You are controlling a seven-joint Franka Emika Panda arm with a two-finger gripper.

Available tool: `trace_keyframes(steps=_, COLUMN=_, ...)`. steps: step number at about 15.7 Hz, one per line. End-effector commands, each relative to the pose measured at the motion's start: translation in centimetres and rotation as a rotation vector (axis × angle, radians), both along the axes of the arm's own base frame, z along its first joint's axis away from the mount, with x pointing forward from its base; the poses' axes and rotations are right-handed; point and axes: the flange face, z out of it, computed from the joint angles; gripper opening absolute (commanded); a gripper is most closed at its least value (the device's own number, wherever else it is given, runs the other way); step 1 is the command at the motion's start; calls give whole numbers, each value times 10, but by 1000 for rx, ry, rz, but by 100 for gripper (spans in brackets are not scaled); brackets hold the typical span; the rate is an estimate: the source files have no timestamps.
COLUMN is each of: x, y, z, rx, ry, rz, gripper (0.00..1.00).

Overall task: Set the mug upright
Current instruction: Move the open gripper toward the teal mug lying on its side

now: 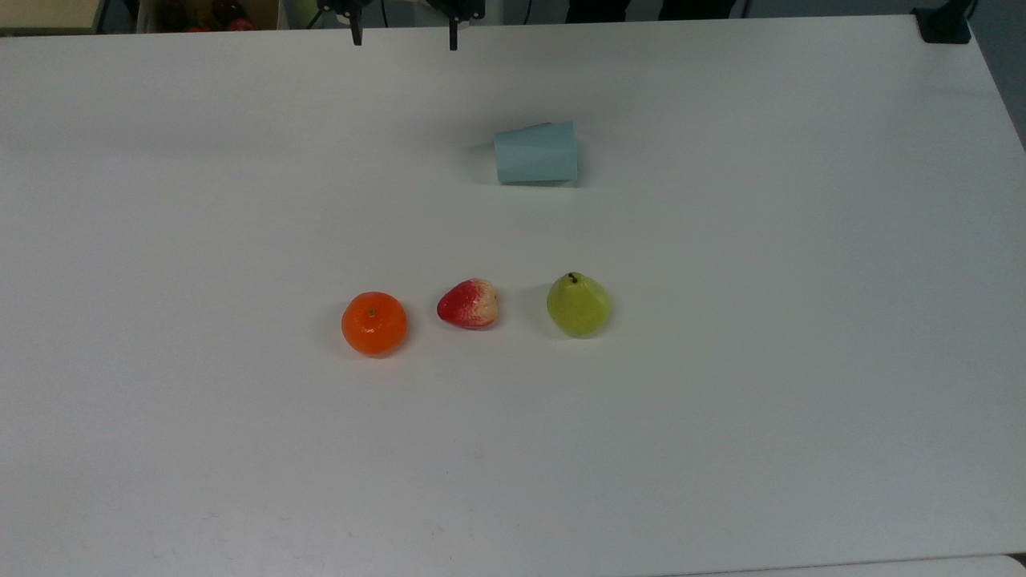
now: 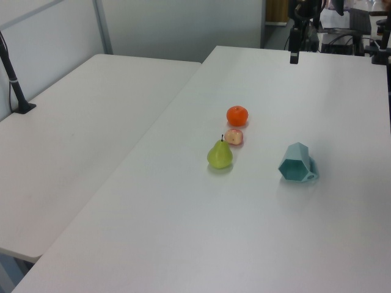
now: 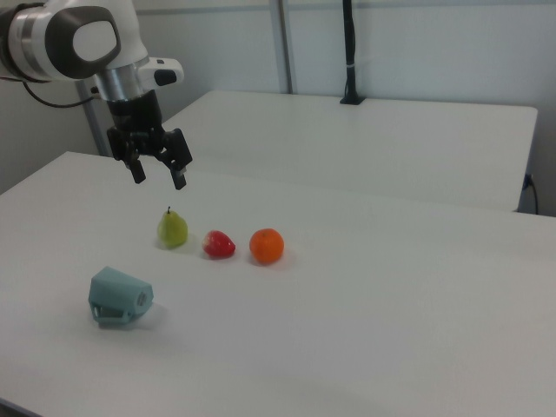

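- Behind the fruit row, toward my arm's side of the table (image 1: 721, 401), the mug (image 1: 535, 153) lies on its side; the hexagonal mouth faces the left view's camera, the narrow base points to the top view's left.
- My gripper (image 3: 156, 168) hangs in the air well apart from the mug, fingers spread wide, holding nothing.
- Step in hand, as I judge it: approach and grasp; the mug is not yet touched.
- To do it well: come down over the mug and close across two opposite flat faces rather than on the ridges, since the facets should seat the pads. Grip near the mouth end, then rotate so the narrow base meets the table.
- Risk: the mug may roll on its facets if one finger lands first.
- Room: the pear (image 1: 578, 304), strawberry (image 1: 469, 304) and orange (image 1: 374, 323) sit well apart from the mug, so tipping it up is unobstructed. Table edges are far from the mug on all sides.
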Motion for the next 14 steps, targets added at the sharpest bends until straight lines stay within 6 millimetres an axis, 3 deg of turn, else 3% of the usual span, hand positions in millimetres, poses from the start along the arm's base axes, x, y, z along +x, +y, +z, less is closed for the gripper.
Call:
trace_keyframes(steps=1, x=1, y=1, z=-1, rx=16, ry=-10, rz=-11, gripper=100)
trace_keyframes(steps=6, x=0, y=4, z=-2, rx=16, ry=-7, rz=-6, gripper=100)
trace_keyframes(steps=8, x=-1, y=8, z=-11, rx=-1, ry=12, rz=6, gripper=100)
trace_keyframes(steps=11, x=-9, y=55, z=-24, rx=-96, ry=34, rz=97, gripper=100)
trace_keyframes(steps=14, x=-21, y=107, z=-42, rx=-204, ry=37, rz=83, gripper=100)
